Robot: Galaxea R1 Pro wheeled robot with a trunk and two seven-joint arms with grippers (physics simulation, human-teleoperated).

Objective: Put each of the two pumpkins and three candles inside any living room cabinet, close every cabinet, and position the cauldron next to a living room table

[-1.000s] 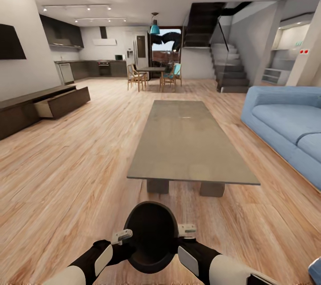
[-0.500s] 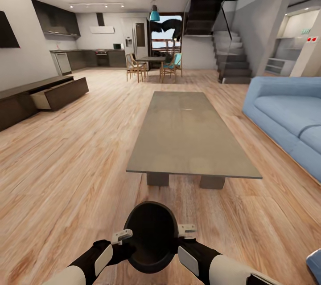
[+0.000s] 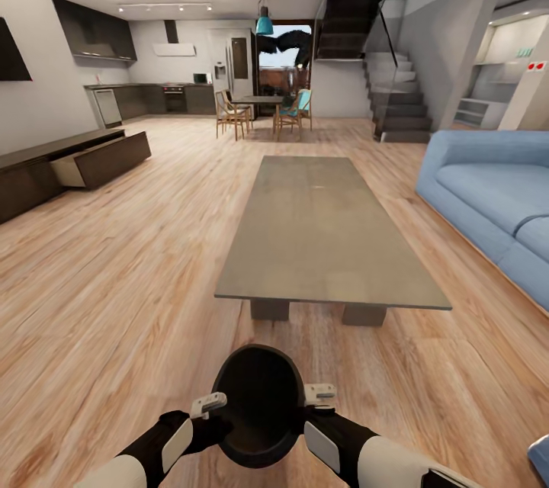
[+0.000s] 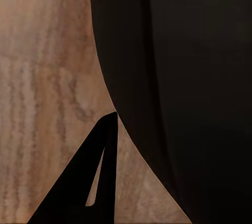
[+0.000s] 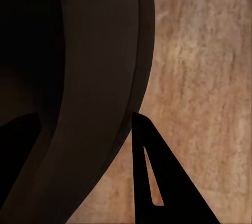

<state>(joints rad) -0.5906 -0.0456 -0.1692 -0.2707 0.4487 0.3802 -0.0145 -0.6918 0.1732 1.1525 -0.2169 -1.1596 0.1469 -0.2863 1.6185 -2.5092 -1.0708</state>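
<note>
The cauldron (image 3: pixel 257 406) hung between the left hand (image 3: pixel 207 402) and right hand (image 3: pixel 320 394), each clamped on its rim. The table (image 3: pixel 320 232) lay directly ahead, near, its long axis running away from the robot.

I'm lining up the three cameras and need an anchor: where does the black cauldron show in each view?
Head view: the cauldron sits low at centre, between the two arms, short of the table.
Left wrist view: its dark wall takes up the right side, beside one claw finger.
Right wrist view: its wall and rim take up the left side.
Shared landmark: the wooden floor.
</note>
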